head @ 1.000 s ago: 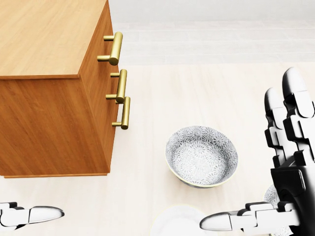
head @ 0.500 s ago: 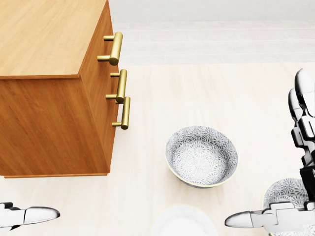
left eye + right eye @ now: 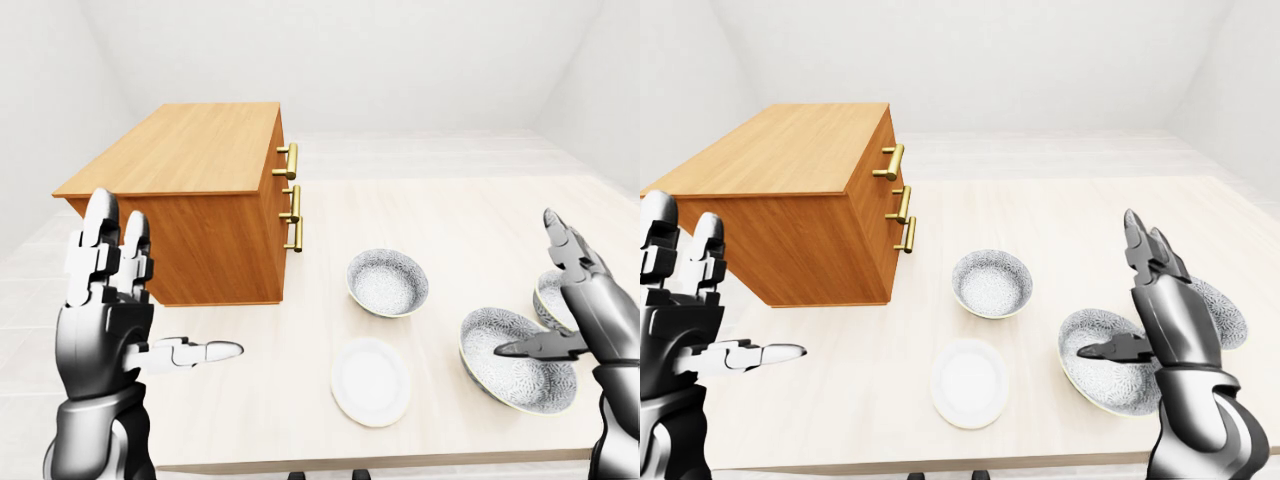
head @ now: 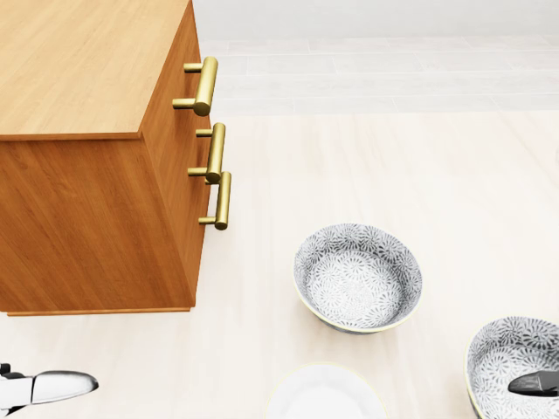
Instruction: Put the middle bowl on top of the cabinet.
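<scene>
We took the middle bowl (image 3: 505, 380) to be the large patterned one near the table's bottom-right edge in the left-eye view, well apart from the cabinet (image 3: 190, 150). It looked like glazed ceramic: stiff, smooth and probably slippery, fairly heavy for three fingers, and likely to chip if dropped. We judged the rim the best hold, thumb inside and fingers under the outer wall, or else both hands cupping its sides.

The right hand (image 3: 1175, 330) stood open above it, fingers raised and thumb pointing across the bowl's mouth; we could not tell whether the thumb touched it. The left hand (image 3: 105, 320) was open too, fingers up, holding nothing, low beside the cabinet.

A smaller left bowl (image 3: 388, 282) sat nearer the cabinet, a right bowl (image 3: 1228, 318) lay partly hidden behind the right hand, and a white plate (image 3: 370, 380) lay just left of the middle bowl.

The table (image 3: 450, 220) was pale, flat wood. The cabinet's top was level, with brass handles (image 4: 208, 85) on its side. The walls (image 3: 400, 60) were plain white.
</scene>
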`<state>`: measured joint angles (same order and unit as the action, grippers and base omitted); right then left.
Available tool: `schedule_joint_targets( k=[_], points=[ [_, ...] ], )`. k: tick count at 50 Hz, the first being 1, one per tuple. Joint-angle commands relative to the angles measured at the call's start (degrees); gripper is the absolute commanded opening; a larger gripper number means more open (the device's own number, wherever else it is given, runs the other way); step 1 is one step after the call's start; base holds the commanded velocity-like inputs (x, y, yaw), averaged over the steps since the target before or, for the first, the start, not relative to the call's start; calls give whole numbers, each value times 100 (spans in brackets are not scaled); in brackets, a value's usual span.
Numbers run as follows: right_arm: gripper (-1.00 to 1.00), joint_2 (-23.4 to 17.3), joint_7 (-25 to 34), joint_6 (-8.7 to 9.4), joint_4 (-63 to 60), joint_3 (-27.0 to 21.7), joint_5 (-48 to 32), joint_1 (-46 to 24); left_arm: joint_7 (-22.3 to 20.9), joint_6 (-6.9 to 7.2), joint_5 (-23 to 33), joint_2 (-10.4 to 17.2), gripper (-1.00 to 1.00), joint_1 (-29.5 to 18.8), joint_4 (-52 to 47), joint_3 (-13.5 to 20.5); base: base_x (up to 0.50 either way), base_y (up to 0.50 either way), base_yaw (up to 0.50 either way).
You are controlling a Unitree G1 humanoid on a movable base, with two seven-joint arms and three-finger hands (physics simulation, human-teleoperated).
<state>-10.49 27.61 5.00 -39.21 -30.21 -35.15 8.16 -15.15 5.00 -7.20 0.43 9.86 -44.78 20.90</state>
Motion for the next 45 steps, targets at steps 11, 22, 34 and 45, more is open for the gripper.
schedule_joint_targets(
  k=[11,22,34,45],
  points=[
    [100,-658,41,-535,1361,-777,-2134,-74,1,0,-28,-33,100,11,-165,45,0,0,0],
    [100,-792,145,-743,1543,-1110,-2309,-63,29,0,14,-32,100,-4,-256,-6,0,0,0],
    [100,-1087,492,-696,1668,-1528,-2202,-196,45,0,38,-19,100,-33,-330,-17,0,0,0],
    [100,-1655,586,-574,2365,-1646,-2009,-586,17,0,27,-33,100,-18,-364,3,0,0,0]
  ],
)
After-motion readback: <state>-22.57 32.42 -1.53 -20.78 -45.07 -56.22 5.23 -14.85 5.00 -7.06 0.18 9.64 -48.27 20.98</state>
